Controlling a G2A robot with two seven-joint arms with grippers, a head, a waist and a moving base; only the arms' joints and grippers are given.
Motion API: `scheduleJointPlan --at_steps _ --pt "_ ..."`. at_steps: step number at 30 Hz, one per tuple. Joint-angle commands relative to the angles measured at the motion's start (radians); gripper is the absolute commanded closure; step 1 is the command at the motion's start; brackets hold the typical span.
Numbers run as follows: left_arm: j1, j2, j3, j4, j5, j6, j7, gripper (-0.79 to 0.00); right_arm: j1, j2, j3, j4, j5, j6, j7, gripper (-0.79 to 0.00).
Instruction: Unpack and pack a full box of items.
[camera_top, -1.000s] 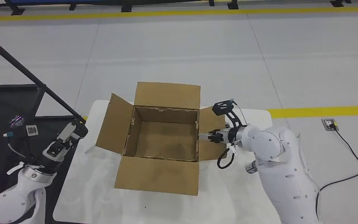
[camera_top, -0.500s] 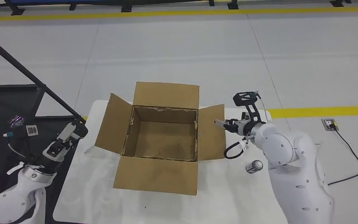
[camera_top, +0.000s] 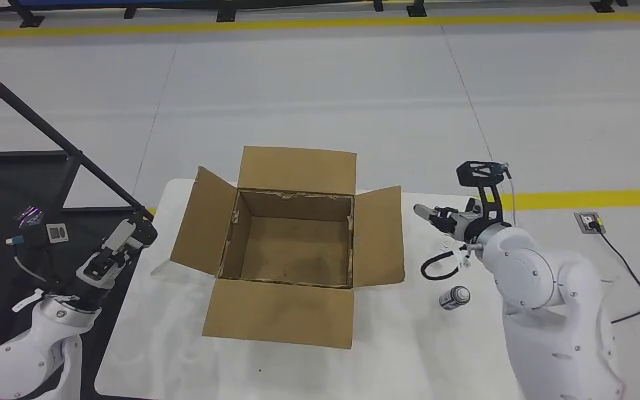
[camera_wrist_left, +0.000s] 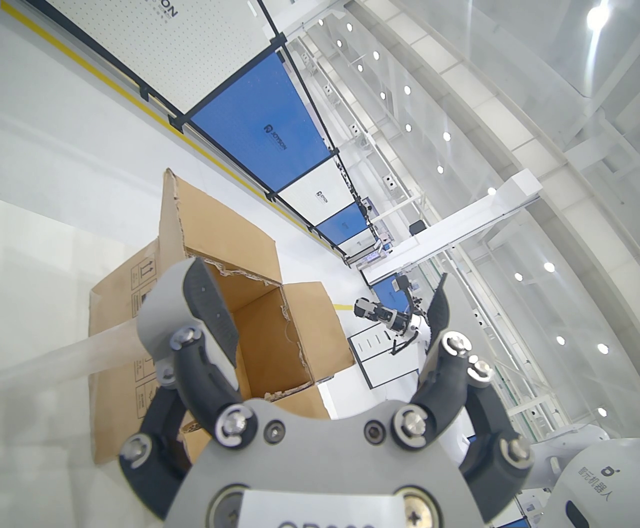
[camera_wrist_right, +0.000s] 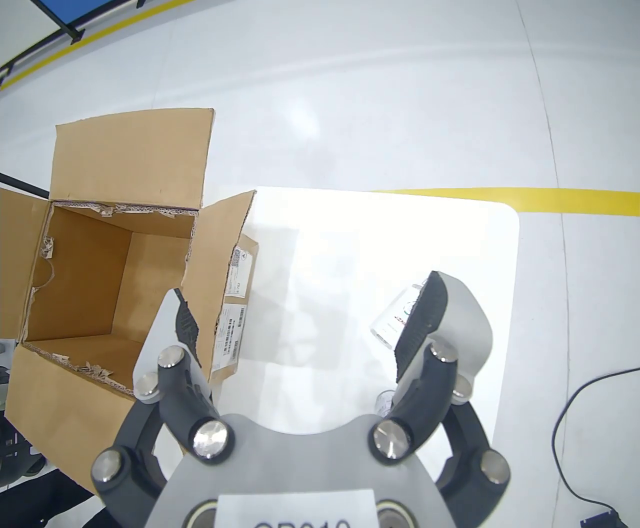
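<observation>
An open cardboard box (camera_top: 290, 245) stands in the middle of the white table (camera_top: 400, 340), all four flaps spread and nothing visible inside it (camera_wrist_right: 100, 280). My right gripper (camera_top: 427, 213) hovers over the table just right of the box's right flap, open and holding nothing (camera_wrist_right: 305, 315). Beyond it a small white packet (camera_wrist_right: 392, 320) lies on the table, partly hidden by one finger. A small silver can (camera_top: 456, 297) lies near the right arm. My left gripper (camera_top: 143, 231) is open and empty (camera_wrist_left: 325, 307) off the table's left edge, facing the box (camera_wrist_left: 260, 320).
The table's far right corner (camera_wrist_right: 505, 215) is rounded, with floor and a yellow line (camera_top: 570, 199) beyond. A black frame (camera_top: 60, 150) and dark mat stand to the left of the table. A cable and socket (camera_top: 588, 222) lie on the floor at right.
My right arm has drawn back rightward from over the box's right flap to above the bare table. The silver can has come into sight beside it. The left arm has not moved.
</observation>
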Motion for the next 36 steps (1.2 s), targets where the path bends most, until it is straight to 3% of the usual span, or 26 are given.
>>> scheduleJointPlan --at_steps 1,5,11,15,23,28,36 --pt "0.000 0.000 0.000 0.000 0.000 0.000 0.000 -0.785 0.000 0.000 0.000 0.000 0.000 0.000 0.000 -0.785" --pt "0.000 0.000 0.000 0.000 0.000 0.000 0.000 -0.785 -0.013 0.001 -0.019 -0.010 -0.013 0.016 -0.018 -0.785" --pt "0.000 0.000 0.000 0.000 0.000 0.000 0.000 -0.785 0.058 0.007 -0.016 0.134 -0.117 0.086 0.027 -0.785" --pt "0.000 0.000 0.000 0.000 0.000 0.000 0.000 -0.785 0.058 0.023 0.040 0.187 -0.117 -0.024 0.092 -0.785" --pt "0.000 0.000 0.000 0.000 0.000 0.000 0.000 -0.785 -0.034 0.051 0.079 0.143 -0.134 -0.206 0.269 -0.785" --pt "0.000 0.000 0.000 0.000 0.000 0.000 0.000 -0.785 -0.069 0.058 0.065 0.123 -0.129 -0.237 0.334 -0.785" --pt "0.000 0.000 0.000 0.000 0.000 0.000 0.000 -0.785 -0.045 0.060 0.008 0.216 -0.193 -0.174 0.375 -0.785"
